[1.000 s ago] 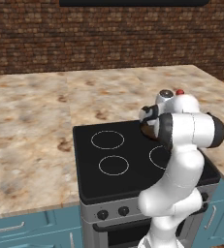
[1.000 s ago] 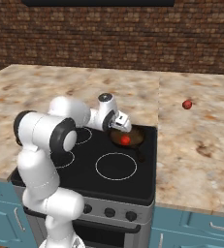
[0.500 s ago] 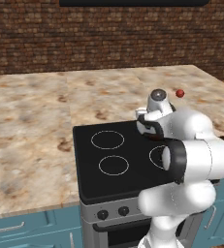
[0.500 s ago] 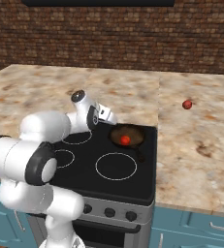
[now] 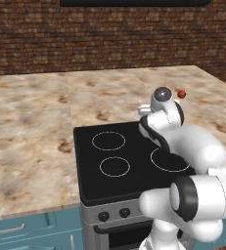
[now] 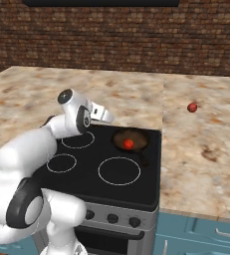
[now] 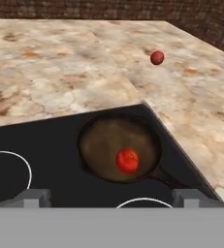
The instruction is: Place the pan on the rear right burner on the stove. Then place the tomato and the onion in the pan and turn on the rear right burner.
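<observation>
The small dark brown pan (image 6: 129, 140) (image 7: 117, 146) sits at the rear right of the black stove (image 6: 86, 175) (image 7: 50, 145), covering the rear right burner's ring. The bright orange-red tomato (image 6: 129, 144) (image 7: 127, 160) lies inside the pan. The maroon onion (image 6: 192, 107) (image 5: 182, 93) (image 7: 157, 57) rests on the counter to the right of the stove, well apart from the pan. My gripper (image 6: 108, 117) (image 7: 111, 196) hovers left of and above the pan, open and holding nothing. In the left base view my own arm hides the pan.
Three other white burner rings mark the cooktop (image 6: 119, 171). Black knobs (image 6: 112, 218) (image 5: 124, 212) line the steel front. The speckled stone counter (image 6: 206, 154) surrounds the stove, and a brick wall (image 6: 136, 35) stands behind it.
My gripper has pulled back from over the pan, up and to the left, leaving the tomato lying in the pan. The onion has not moved.
</observation>
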Robot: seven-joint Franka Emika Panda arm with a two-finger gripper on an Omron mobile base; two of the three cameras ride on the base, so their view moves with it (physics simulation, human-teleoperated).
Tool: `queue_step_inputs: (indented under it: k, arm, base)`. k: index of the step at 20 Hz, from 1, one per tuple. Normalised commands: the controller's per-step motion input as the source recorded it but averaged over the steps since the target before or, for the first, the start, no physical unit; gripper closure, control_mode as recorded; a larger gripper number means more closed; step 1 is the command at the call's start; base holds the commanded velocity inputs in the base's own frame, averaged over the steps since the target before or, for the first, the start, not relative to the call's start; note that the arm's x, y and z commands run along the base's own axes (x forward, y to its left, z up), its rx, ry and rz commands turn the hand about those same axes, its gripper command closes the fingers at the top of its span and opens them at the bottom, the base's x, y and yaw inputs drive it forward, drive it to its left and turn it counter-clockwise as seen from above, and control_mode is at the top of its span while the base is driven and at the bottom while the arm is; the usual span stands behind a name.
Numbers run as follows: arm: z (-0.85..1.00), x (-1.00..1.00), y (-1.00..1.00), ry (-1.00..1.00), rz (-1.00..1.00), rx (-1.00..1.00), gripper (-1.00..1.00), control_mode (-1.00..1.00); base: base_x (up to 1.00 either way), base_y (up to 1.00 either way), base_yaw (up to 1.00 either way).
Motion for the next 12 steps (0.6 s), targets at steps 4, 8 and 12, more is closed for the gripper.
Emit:
queue_step_inputs:
  k: [4,8,12]
  arm:
    - [0.58,-0.34,0.0,0.03,0.0,0.0,-1.0,-1.0]
    - [0.31,-0.4,0.0,0.12,0.0,0.01,-1.0,-1.0]
    - [0.09,-0.43,0.0,0.17,0.0,0.06,-1.0,-1.0]
  base:
    - [0.0,0.0,0.0]
    - [0.0,0.0,0.0]
    - [0.0,0.0,0.0]
